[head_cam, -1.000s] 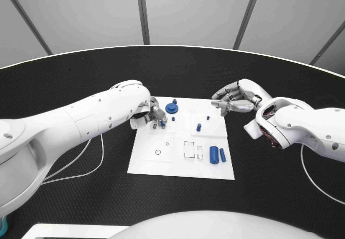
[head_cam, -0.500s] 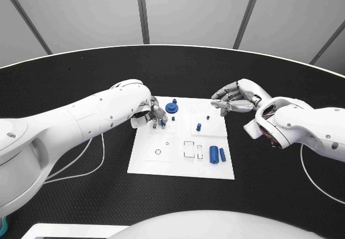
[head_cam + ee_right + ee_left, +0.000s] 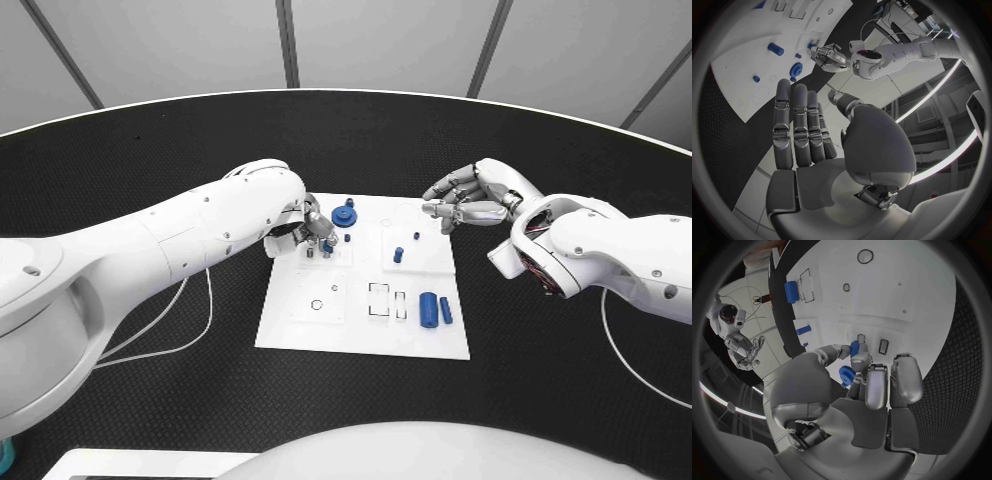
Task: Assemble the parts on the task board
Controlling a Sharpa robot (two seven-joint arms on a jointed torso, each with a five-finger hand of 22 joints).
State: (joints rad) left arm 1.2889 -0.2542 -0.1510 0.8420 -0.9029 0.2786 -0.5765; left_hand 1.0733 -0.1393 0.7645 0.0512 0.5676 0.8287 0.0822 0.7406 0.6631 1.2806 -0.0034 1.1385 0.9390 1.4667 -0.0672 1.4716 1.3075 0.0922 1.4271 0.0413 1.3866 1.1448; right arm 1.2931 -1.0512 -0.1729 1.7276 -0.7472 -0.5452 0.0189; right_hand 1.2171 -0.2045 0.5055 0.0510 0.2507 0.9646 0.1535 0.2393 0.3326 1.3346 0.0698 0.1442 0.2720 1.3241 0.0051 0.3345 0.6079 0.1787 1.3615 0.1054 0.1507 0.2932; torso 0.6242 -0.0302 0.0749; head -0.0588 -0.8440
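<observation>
The white task board (image 3: 361, 330) lies in the middle of the table. My left hand (image 3: 310, 232) hovers low over its far left part and pinches a small blue part (image 3: 854, 348) between thumb and a finger, right above two small slots. A blue gear (image 3: 343, 216) stands just beyond that hand, also visible as the gear (image 3: 846, 375) behind the fingers. My right hand (image 3: 464, 205) hangs at the board's far right corner, fingers apart and holding nothing. A blue peg (image 3: 398, 255) stands mid-board. Two blue cylinders (image 3: 428, 308) lie near the right edge.
The black table (image 3: 144, 150) surrounds the board on all sides. A thin white cable (image 3: 195, 320) trails on the table left of the board. Empty round and rectangular recesses (image 3: 378, 300) mark the board's near half.
</observation>
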